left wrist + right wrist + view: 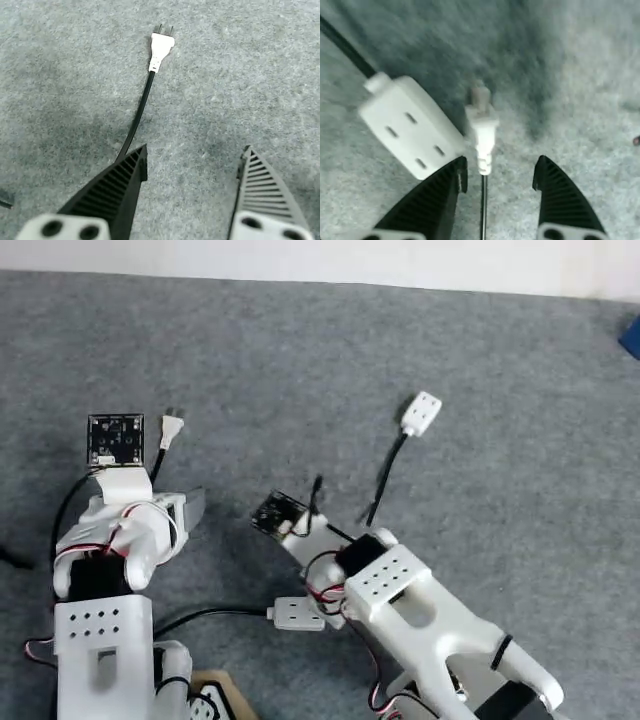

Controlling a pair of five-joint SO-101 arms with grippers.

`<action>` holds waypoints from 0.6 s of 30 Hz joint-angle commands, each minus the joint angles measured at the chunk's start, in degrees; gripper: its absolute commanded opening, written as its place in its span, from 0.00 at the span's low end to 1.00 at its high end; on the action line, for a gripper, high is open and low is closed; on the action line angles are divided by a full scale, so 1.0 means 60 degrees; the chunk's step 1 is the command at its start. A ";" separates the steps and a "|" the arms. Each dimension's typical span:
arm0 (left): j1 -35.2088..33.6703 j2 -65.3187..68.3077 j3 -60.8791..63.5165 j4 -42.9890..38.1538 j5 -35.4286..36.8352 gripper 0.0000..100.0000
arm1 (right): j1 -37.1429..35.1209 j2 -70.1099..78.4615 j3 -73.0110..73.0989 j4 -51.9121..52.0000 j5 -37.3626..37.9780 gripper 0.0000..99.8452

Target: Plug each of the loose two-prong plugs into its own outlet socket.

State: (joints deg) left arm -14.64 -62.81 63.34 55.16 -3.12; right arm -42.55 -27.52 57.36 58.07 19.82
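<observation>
Grey carpet (pixel 260 75) bears one plug (pixel 162 47) well ahead of the left gripper (pixel 195 147), jaws spread, and another plug (pixel 482 127) just before the right gripper (pixel 501 160), jaws parted, beside the outlet socket (pixel 410 132), seemingly staged for grasping.

Grey carpet-type surface (pixel 300 350). On it: white plug (pixel 171 428) w/ black cord, far left; far socket (pixel 421 413), right of centre; near socket (pixel 296 614), centre, black cord running left.
</observation>
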 commanded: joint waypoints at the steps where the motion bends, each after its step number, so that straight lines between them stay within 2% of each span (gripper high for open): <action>1: -0.0022 -0.0022 -0.0168 -0.0161 0.0073 0.29 | 0.0315 -0.0037 0.0344 -0.0462 0.0161 0.21; 6: -0.0022 -0.0022 -0.0168 -0.0161 0.0073 0.29 | -0.0066 -0.0037 0.0476 -0.0637 0.0073 0.21; 10: -0.0007 -0.0022 -0.0168 -0.0147 0.0073 0.29 | -0.0300 -0.0022 0.1062 -0.1560 0.0073 0.20; 12: -0.0007 -0.0022 -0.0168 -0.0147 0.0073 0.29 | -0.0286 -0.0022 0.1370 -0.1971 0.0073 0.16; 16: -0.0007 -0.0037 -0.0168 -0.0147 0.0073 0.29 | -0.0256 -0.0022 0.1531 -0.2103 0.0073 0.02; 18: -0.0022 -0.0051 -0.0168 -0.0147 0.0073 0.29 | -0.0125 -0.0022 0.1531 -0.2103 0.0073 0.01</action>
State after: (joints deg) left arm -14.64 -62.81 63.34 55.16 -3.12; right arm -43.52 -28.04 66.33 46.20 20.18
